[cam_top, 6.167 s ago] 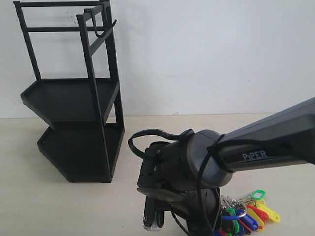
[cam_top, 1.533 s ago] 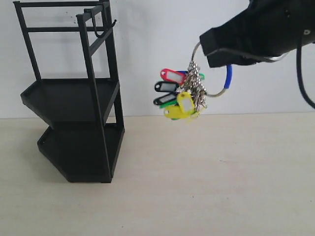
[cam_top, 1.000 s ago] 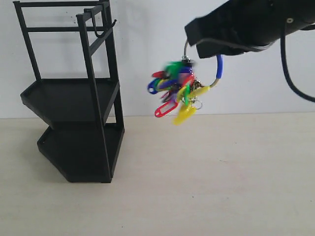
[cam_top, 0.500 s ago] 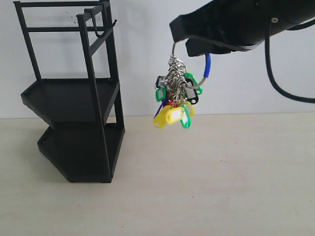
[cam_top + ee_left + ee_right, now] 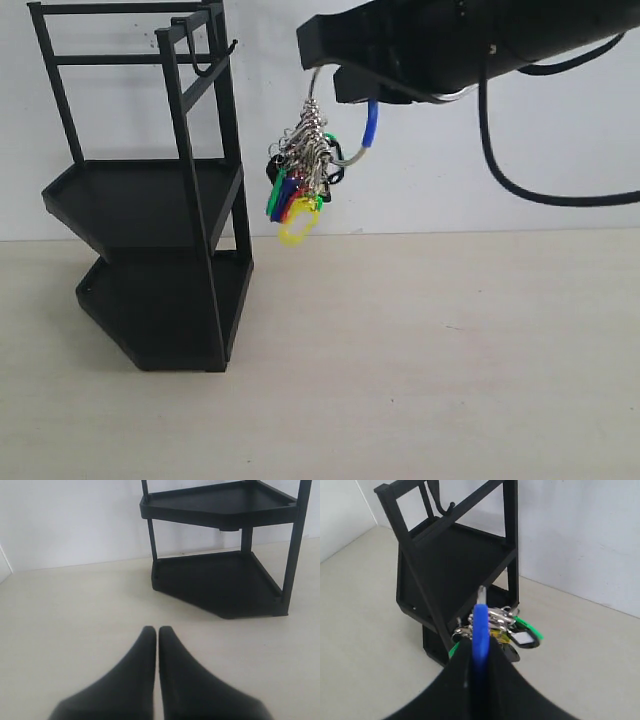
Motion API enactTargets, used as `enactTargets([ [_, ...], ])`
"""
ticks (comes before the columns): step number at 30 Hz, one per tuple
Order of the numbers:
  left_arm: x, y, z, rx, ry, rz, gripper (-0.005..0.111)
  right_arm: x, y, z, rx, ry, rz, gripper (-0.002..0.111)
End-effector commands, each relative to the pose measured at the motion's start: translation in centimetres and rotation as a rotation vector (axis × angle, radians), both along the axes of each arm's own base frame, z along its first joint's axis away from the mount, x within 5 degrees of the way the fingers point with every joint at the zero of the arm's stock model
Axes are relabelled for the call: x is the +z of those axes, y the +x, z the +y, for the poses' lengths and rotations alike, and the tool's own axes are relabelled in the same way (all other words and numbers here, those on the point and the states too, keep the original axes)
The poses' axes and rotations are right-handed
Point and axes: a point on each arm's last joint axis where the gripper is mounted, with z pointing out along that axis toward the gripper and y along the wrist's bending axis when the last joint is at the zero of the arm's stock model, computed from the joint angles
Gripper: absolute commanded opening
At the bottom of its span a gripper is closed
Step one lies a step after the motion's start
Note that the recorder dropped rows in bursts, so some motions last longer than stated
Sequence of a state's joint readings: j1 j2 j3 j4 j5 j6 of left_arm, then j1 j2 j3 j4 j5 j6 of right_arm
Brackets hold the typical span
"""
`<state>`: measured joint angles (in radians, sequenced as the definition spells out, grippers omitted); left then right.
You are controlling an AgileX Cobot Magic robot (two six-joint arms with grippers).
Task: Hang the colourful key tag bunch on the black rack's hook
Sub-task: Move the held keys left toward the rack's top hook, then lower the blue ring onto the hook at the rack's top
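Right end effector (image 5: 335,88) has the colourful plastic key tag bunch (image 5: 300,175) clamped by its blue-and-silver loop (image 5: 370,125), dangling mid-air. The small curved black hook (image 5: 225,55) on the tall black metal rack (image 5: 195,200) sits leftward in the exterior view, slightly higher, well apart.

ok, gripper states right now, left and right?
Left gripper: closed, empty.
Right gripper: closed on the blue-and-silver loop of the colourful plastic key tag bunch, held in the air.

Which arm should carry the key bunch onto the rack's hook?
Right. The right fingers clamp the colourful key tag bunch by its loop, raised close to the hook. The left fingers are shut, empty, away from the black rack.
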<state>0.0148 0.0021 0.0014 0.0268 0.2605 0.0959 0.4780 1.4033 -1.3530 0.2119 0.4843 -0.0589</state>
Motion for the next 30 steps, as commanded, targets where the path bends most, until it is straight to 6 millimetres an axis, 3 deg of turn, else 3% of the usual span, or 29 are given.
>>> enactTargets([
  [1, 0.1, 0.0, 0.0, -0.002, -0.002, -0.008, 0.004, 0.2, 1.5, 0.5, -0.034, 0.057, -0.095, 0.000],
  [6, 0.1, 0.0, 0.0, -0.002, -0.002, -0.008, 0.004, -0.6, 2.9, 1.4, -0.051, 0.082, -0.110, 0.000],
  [12, 0.1, 0.0, 0.0, -0.002, -0.002, -0.010, 0.004, -1.3, 4.1, 4.1, -0.022, -0.114, -0.111, 0.000],
  [17, 0.1, 0.0, 0.0, -0.002, -0.002, -0.010, 0.004, -0.1, 4.3, 5.3, -0.214, -0.285, -0.169, 0.000],
  [22, 0.1, 0.0, 0.0, -0.002, -0.002, -0.010, 0.004, 0.7, 3.9, 7.3, -0.192, -0.283, -0.200, 0.000],
  [30, 0.1, 0.0, 0.0, -0.002, -0.002, -0.008, 0.004, 0.7, 5.4, 8.7, -0.203, -0.259, -0.187, 0.000],
])
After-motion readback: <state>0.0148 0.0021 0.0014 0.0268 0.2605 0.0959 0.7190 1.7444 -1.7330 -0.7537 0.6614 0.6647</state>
